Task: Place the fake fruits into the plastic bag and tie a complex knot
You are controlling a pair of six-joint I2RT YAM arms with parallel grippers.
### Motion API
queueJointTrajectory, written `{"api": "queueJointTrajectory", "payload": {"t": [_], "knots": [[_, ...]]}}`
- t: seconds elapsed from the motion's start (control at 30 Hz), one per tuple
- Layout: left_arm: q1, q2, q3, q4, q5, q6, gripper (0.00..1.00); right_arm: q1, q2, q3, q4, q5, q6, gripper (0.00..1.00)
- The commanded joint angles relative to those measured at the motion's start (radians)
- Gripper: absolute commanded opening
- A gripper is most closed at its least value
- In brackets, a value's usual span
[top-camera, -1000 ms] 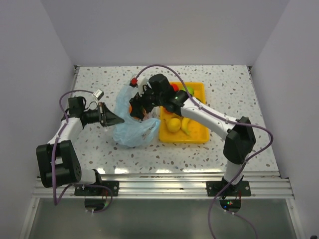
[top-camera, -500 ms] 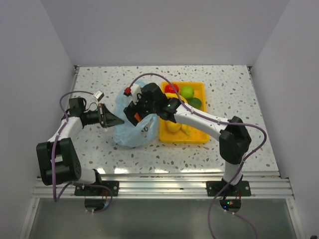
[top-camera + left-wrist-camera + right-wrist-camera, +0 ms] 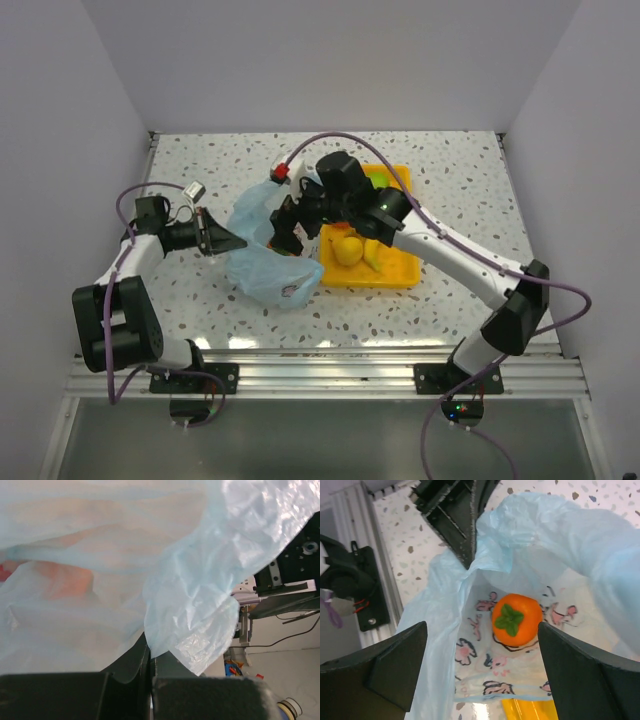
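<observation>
Your left gripper (image 3: 150,656) is clenched on a fold of the rim of the thin, translucent light-blue plastic bag (image 3: 262,262), and film drapes across most of its wrist view. Your right gripper (image 3: 480,640) hangs over the bag mouth with its fingers spread wide and nothing between them. Directly beneath it, a glossy round orange fruit with a green leaf cap (image 3: 516,617) lies on the cartoon-printed inner wall of the bag.

Expect the bag to handle as very light, limp and slippery. It will probably collapse or slide if the pinched rim is let go, so treat the rim fold and the handle loops as the places to grip. The fruits look hard, smooth and light, so they are likely to roll. Take each one across its widest part, with the fingers well around it.

To the outer side of your right gripper, just beside the bag, sits the yellow rectangular plastic tray (image 3: 398,275). It holds a yellow lemon (image 3: 347,250) and other fruit partly hidden under the arm.

The mouth of the bag is narrow. The left gripper's fingers sit right at the rim ahead of your right gripper, and loose film rises on the opposite side. Lifting straight up looks like the safest exit. The speckled table (image 3: 450,170) beyond the tray gives open room for a swing.
</observation>
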Motion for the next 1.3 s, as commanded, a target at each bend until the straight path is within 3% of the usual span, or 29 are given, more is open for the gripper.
{"api": "queueJointTrajectory", "payload": {"t": [0.0, 0.17, 0.23, 0.37, 0.53, 0.8, 0.83, 0.97, 1.27], "knots": [[0.011, 0.007, 0.039, -0.016, 0.147, 0.03, 0.0, -0.033, -0.096, 0.0, -0.075, -0.083, 0.03, 0.94], [0.014, 0.01, 0.039, -0.017, 0.14, 0.03, 0.0, -0.204, -0.172, -0.098, -0.032, -0.319, 0.2, 0.89], [0.014, 0.014, 0.037, -0.014, 0.133, 0.032, 0.0, -0.205, -0.177, -0.109, -0.055, -0.413, 0.154, 0.83], [0.014, 0.029, 0.042, -0.016, 0.118, 0.032, 0.0, -0.165, -0.104, -0.092, -0.098, -0.515, 0.146, 0.81], [0.014, 0.042, 0.068, -0.057, 0.113, 0.056, 0.0, -0.044, -0.005, 0.002, -0.163, -0.495, 0.068, 0.63], [0.023, 0.069, 0.085, -0.078, 0.097, 0.067, 0.0, -0.002, -0.048, 0.012, -0.175, -0.425, 0.021, 0.6], [0.028, 0.082, 0.097, -0.092, 0.097, 0.076, 0.0, 0.001, -0.059, 0.012, -0.214, -0.457, -0.013, 0.6], [0.034, 0.114, 0.131, -0.175, 0.098, 0.156, 0.0, 0.01, -0.097, -0.007, -0.316, -0.543, -0.094, 0.99], [0.04, 0.099, 0.14, -0.211, 0.106, 0.183, 0.0, 0.009, -0.182, -0.093, -0.416, -0.695, -0.163, 0.98]]}}
